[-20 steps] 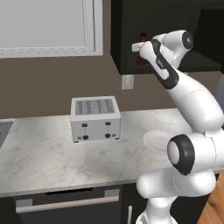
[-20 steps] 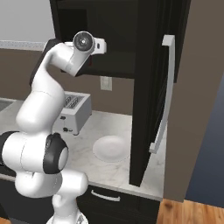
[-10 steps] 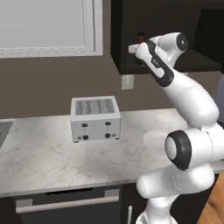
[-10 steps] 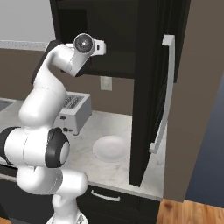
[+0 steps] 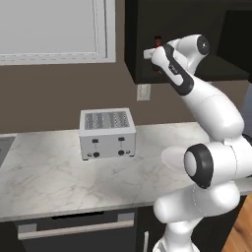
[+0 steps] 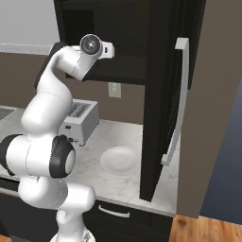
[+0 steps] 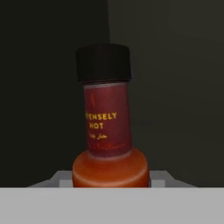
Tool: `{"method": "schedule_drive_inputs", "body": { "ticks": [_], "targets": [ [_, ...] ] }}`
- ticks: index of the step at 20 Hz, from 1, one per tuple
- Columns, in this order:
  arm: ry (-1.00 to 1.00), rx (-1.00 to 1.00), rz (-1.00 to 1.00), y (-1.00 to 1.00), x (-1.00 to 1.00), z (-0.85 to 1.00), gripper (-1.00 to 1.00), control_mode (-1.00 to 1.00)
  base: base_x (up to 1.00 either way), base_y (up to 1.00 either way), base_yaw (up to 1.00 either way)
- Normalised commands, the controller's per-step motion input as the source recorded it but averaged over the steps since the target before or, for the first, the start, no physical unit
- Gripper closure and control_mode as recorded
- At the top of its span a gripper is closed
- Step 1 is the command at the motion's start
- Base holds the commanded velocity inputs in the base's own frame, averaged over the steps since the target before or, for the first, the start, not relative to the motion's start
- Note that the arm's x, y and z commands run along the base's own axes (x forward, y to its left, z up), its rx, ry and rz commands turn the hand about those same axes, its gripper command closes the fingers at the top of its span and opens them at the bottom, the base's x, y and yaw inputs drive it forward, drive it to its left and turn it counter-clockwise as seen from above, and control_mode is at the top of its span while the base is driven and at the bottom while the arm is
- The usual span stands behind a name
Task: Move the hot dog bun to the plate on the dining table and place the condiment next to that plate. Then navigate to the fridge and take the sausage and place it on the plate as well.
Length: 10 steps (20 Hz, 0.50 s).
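Dark upper cabinet [image 5: 197, 39] above a marble counter [image 5: 44, 172]: the white arm's gripper [image 5: 156, 53] reaches inside, jaws narrowed around the small dark red, black-capped condiment bottle [image 7: 107, 122], which stands upright.

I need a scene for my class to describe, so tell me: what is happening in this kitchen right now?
A white robot arm is reaching up into a dark wall cupboard above a marble counter. Its pincer is at a small red sauce bottle with a black cap, seen close up from the hand. Whether the pincer already grips the bottle is not clear. A toaster and a white plate sit on the counter below.
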Motion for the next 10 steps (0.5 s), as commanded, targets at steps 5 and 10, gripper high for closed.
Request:
{"method": "schedule_drive_inputs", "body": {
  "ticks": [5, 10],
  "targets": [
    [-0.01, 0.00, 0.00, 0.00, -0.05, 0.00, 1.00, -1.00, 0.00, 0.00, 0.00],
    [-0.13, 0.00, -0.09, 0.00, -0.70, -0.05, 1.00, -1.00, 0.00, 0.00, 0.00]
  ]
}}
